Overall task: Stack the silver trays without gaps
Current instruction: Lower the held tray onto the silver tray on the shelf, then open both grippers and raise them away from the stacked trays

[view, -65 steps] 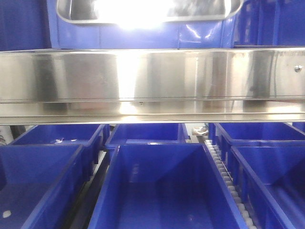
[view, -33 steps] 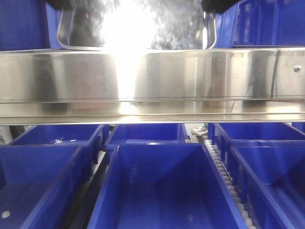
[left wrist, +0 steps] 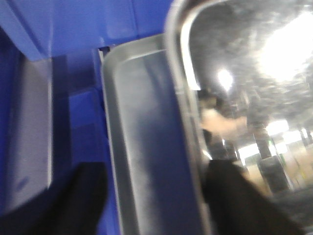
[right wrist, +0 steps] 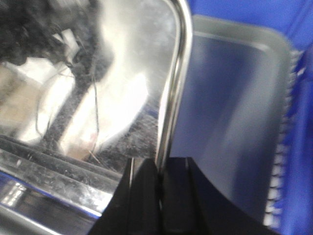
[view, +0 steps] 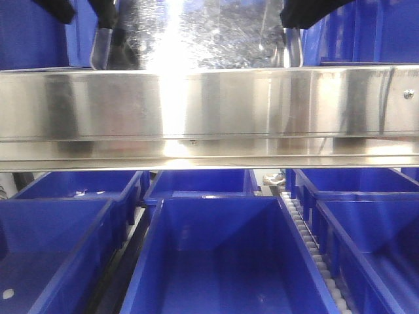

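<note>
A shiny silver tray (view: 196, 39) hangs tilted above the steel rail, its scratched bottom facing the front camera. My right gripper (right wrist: 161, 169) is shut on this tray's (right wrist: 112, 88) rim; in the front view it is the dark shape (view: 308, 10) at the tray's upper right. A second silver tray (right wrist: 230, 107) lies lower, inside a blue bin. In the left wrist view the lifted tray (left wrist: 254, 73) overlaps the lower tray (left wrist: 142, 137). My left gripper (left wrist: 154, 171) is open, its fingers wide apart astride both trays' left edges, and it shows at the top left (view: 82, 10).
A long steel rail (view: 209, 111) spans the front view below the trays. Under it stand several blue plastic bins (view: 216, 255), with a roller strip (view: 314, 248) between two of them. Blue bin walls (left wrist: 73, 29) surround the trays.
The shiny tray has come lower in the front view, its bottom still facing the camera. Both grippers have come into view at its upper corners.
</note>
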Motion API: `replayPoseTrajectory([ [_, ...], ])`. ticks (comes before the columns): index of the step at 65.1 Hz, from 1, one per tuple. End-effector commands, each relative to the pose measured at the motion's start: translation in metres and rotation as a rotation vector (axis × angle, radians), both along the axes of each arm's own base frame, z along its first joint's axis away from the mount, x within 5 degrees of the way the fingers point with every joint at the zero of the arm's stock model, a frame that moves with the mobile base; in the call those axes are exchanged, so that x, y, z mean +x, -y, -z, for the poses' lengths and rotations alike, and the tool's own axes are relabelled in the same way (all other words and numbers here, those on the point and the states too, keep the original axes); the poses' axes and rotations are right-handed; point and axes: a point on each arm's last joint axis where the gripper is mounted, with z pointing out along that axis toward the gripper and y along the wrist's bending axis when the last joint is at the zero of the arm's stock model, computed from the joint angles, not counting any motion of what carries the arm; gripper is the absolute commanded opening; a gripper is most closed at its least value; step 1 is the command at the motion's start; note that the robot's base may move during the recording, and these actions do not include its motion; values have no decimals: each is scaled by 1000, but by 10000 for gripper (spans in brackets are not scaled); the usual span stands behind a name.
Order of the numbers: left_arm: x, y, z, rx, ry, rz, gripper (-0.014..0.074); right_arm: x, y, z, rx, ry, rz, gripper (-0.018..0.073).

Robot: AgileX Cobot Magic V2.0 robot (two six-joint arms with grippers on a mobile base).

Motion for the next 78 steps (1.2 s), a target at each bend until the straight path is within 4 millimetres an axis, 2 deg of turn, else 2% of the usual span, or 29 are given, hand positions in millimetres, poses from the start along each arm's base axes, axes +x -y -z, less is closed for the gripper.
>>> replayPoseTrajectory([
  [1,4,-5,-6,24,47,0,394,3,6,-4,-37,43,3,123],
  [6,4,-5,-7,23,49,1,392,4,6,-4,-37,45,4,294],
  [11,4,-5,-7,22,50,2,392,4,6,-4,-39,46,3,370],
  [25,4,-6,-9,29,60,3,392,4,6,-8,-38,62,4,370],
  [30,2,-7,-14,23,70,-1,392,1,7,-16,-32,83,4,370],
  [36,-4,-11,-33,-11,110,-11,385,-8,10,-30,-20,123,5,370],
  [40,-11,-16,-48,-43,143,-21,349,-17,13,-42,-12,156,6,350],
  [49,-39,-34,-87,-115,238,-29,148,-47,21,-77,-8,257,-11,193],
  [55,-67,-52,-116,-170,320,-30,-43,-74,29,-102,2,348,-18,55],
  [59,-87,-65,-133,-207,380,-27,-5,-98,36,-117,20,409,-15,-49],
  [62,-101,-73,-141,-226,420,-23,-2,-112,41,-122,26,444,-14,-98],
  [66,-124,-87,-152,-262,503,-5,-6,-136,48,-127,37,513,-12,-76],
  [70,-148,-100,-157,-295,604,28,-6,-161,56,-122,51,575,-5,-78],
  [75,-180,-119,-153,-315,700,58,-6,-193,65,-113,73,647,3,-78],
  [78,-195,-128,-143,-314,717,64,-6,-214,72,-105,85,689,8,-78],
])
